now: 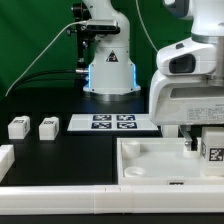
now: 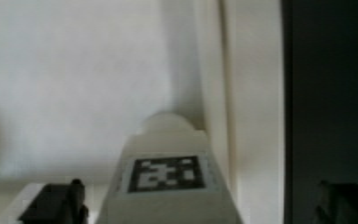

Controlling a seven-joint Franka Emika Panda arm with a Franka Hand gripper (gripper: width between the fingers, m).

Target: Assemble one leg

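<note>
Exterior view: gripper (image 1: 207,143) hangs spread wide over the white tray (image 1: 150,160), a tagged leg (image 1: 212,148) between its fingers. Wrist view: the leg (image 2: 167,160) stands upright between both fingertips (image 2: 55,203), untouched, against the tray (image 2: 87,90).

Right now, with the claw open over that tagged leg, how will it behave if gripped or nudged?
The leg looks like rigid white plastic, so probably stiff. Smooth faces may slip. Its long, flat-sided shape seems unlikely to roll, though upright it might tip.
</note>
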